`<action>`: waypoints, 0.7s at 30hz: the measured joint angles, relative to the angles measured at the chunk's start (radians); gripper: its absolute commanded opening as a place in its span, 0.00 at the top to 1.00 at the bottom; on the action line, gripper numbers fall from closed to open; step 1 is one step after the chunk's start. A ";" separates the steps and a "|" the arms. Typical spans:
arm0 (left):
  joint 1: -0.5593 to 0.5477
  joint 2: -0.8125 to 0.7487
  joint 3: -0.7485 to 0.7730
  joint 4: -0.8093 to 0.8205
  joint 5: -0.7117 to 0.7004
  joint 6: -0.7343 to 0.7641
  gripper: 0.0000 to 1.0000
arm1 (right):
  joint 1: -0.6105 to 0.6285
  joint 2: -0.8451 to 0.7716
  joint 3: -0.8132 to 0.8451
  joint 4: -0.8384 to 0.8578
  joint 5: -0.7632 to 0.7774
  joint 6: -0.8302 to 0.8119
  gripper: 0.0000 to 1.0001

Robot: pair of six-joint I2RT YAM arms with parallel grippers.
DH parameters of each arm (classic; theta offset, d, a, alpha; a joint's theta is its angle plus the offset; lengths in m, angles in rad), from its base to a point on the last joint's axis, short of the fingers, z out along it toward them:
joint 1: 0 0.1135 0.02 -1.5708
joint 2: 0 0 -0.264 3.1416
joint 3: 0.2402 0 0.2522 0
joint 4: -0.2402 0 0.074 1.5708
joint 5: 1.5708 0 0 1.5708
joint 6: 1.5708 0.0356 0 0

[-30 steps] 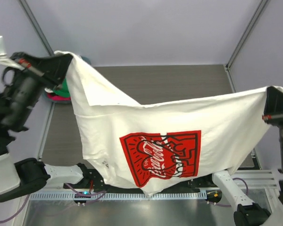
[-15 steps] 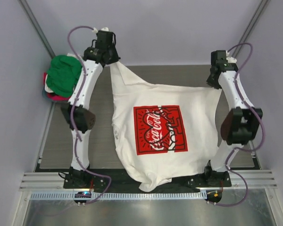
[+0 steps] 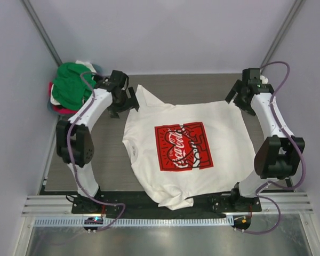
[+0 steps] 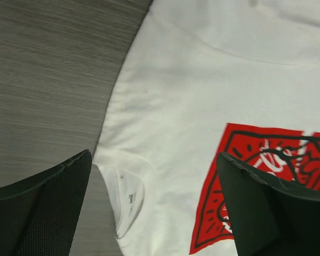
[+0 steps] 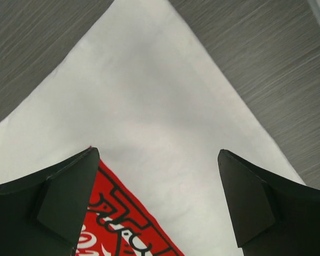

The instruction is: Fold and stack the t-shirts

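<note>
Plainly, in the top view the cream-white t-shirt (image 3: 229, 138) lies spread face up on the table (image 3: 165, 85), its red print (image 3: 184, 147) at the middle. The left gripper (image 3: 125, 101) hangs beyond the print's far-left corner and the right gripper (image 3: 239, 98) beyond its far-right corner, each over a far corner of the cloth. That likely suits laying it out flat for folding. The pile of other tees (image 3: 69, 85), green on top, sits well left of the print and past it. On the print's near side the cloth spills over the table's edge between the arm bases, so its edge there is hard to read.

In the left wrist view both fingers (image 4: 42, 208) stand wide apart with nothing between, the print at lower right. A small folded flap (image 4: 129, 200) left of the print could be collar or sleeve; I cannot tell.

In the right wrist view the claw is equally wide and empty above a pointed corner of the shirt. The print is cut off at the bottom edge.
</note>
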 measured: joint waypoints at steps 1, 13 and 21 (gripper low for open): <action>-0.006 -0.073 -0.052 0.025 -0.002 -0.006 0.04 | 0.005 -0.039 -0.047 0.016 -0.024 -0.003 0.00; -0.027 0.004 -0.180 0.299 0.098 -0.124 0.23 | 0.164 -0.193 -0.480 0.138 -0.205 -0.018 0.01; -0.032 0.258 0.161 0.333 0.141 -0.182 0.29 | 0.209 -0.507 -0.615 0.160 -0.216 -0.024 0.01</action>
